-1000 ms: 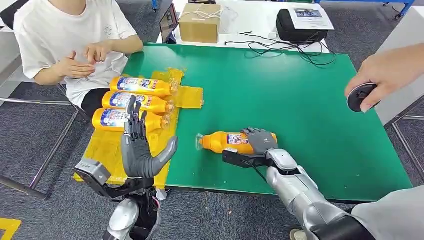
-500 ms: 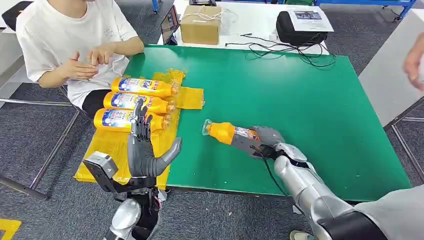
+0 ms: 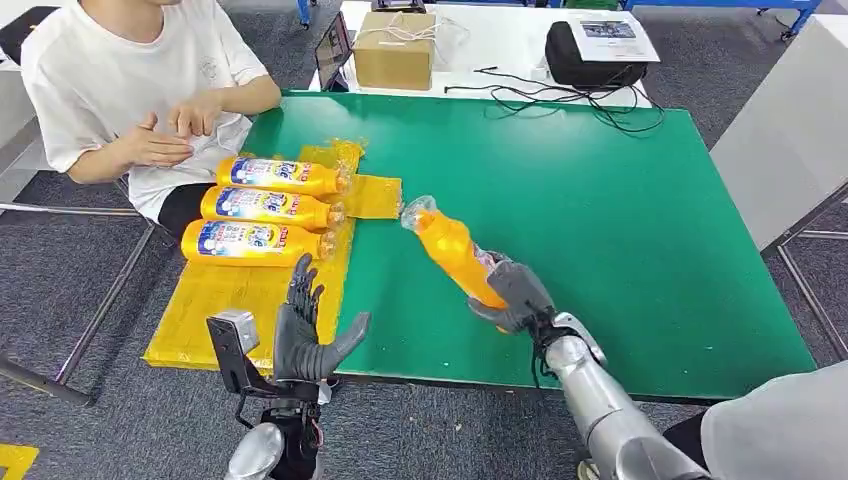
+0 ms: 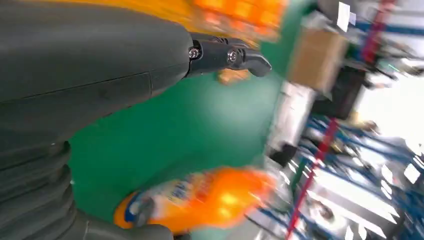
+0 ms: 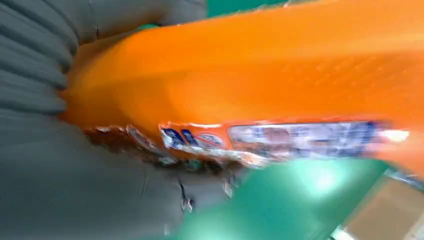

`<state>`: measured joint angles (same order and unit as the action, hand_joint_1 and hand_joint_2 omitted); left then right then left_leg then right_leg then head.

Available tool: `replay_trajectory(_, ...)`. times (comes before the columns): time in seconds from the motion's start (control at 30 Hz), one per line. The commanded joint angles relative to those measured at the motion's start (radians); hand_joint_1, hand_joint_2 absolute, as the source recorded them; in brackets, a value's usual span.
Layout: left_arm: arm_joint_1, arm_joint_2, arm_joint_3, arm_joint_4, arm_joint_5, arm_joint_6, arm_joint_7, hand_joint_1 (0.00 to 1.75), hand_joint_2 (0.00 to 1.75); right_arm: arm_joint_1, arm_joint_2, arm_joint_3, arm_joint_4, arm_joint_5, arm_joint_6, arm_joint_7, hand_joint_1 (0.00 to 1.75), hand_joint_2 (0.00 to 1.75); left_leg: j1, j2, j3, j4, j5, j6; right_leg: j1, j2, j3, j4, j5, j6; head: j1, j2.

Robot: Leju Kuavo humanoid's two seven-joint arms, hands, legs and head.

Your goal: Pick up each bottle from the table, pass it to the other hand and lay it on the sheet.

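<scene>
Over table (image 3: 620,210), bottle (image 3: 455,255) in fingers (image 3: 510,290)

Legible text: none. Bottles (image 3: 262,208) on the sheet (image 3: 230,300) at the tabletop (image 3: 620,230) left edge: blue-and-white labels, lettering too small to read. Held bottle (image 5: 280,85): label blurred. Paper (image 3: 617,33) on black bag (image 3: 590,55), far edge: print unreadable.

Even, bright overhead light keeps the head view sharp with only soft shadows on the green worktop (image 3: 620,200), while both wrist views are heavily motion-blurred, the orange bottle (image 5: 280,85) smeared and the left wrist view's right side washed out by glare.
</scene>
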<state>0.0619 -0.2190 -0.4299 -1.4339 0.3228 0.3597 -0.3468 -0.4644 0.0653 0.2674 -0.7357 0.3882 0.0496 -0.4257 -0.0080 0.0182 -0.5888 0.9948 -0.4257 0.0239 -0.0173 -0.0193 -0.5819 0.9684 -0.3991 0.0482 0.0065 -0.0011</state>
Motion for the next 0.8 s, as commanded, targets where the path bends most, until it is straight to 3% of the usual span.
replay_trajectory(0.03, 0.047, 0.034, -0.027, 0.039, 0.042, -0.042, -0.039, 0.0, 1.75, 0.199, 0.057, 0.106, -0.54, -0.147, -0.041, 0.027, 1.75, 1.75, 0.001, 0.001, 0.001, 0.0, -0.001, -0.002, 0.001, 0.002, 0.0, 0.0, -0.001, -0.002, 0.0, 0.0)
replay_trajectory(0.2, 0.034, 0.056, -0.048, 0.036, 0.018, -0.044, -0.042, 0.0, 1.75, 0.184, 0.038, 0.128, -0.509, -0.172, -0.041, 0.002, 1.75, 1.75, 0.0, -0.001, -0.009, 0.0, 0.0, -0.001, 0.0, 0.0, -0.009, 0.0, 0.0, -0.001, 0.0, 0.0)
replay_trajectory(0.37, 0.045, 0.08, -0.071, -0.032, -0.034, -0.058, -0.086, 0.0, 1.75, 0.206, 0.032, 0.248, -0.507, -0.128, -0.022, 0.005, 1.75, 1.75, 0.001, -0.002, -0.01, 0.0, 0.0, -0.002, 0.0, 0.001, -0.009, 0.0, 0.0, -0.002, 0.0, 0.0)
replay_trajectory(0.57, 0.048, 0.082, -0.086, -0.105, -0.005, -0.075, -0.076, 0.0, 1.75, 0.204, 0.064, 0.42, -0.311, -0.023, -0.039, -0.038, 1.75, 1.75, 0.002, 0.001, -0.007, -0.001, -0.001, -0.002, 0.002, 0.003, -0.007, -0.001, -0.001, -0.002, 0.0, 0.0)
replay_trajectory(0.8, 0.041, 0.088, -0.088, -0.092, 0.03, -0.097, -0.068, 0.0, 1.75, 0.191, 0.071, 0.488, -0.261, -0.016, -0.026, -0.033, 1.75, 1.75, 0.002, -0.002, -0.007, 0.0, -0.001, -0.002, 0.002, 0.001, -0.007, -0.001, -0.002, -0.002, 0.0, 0.0)
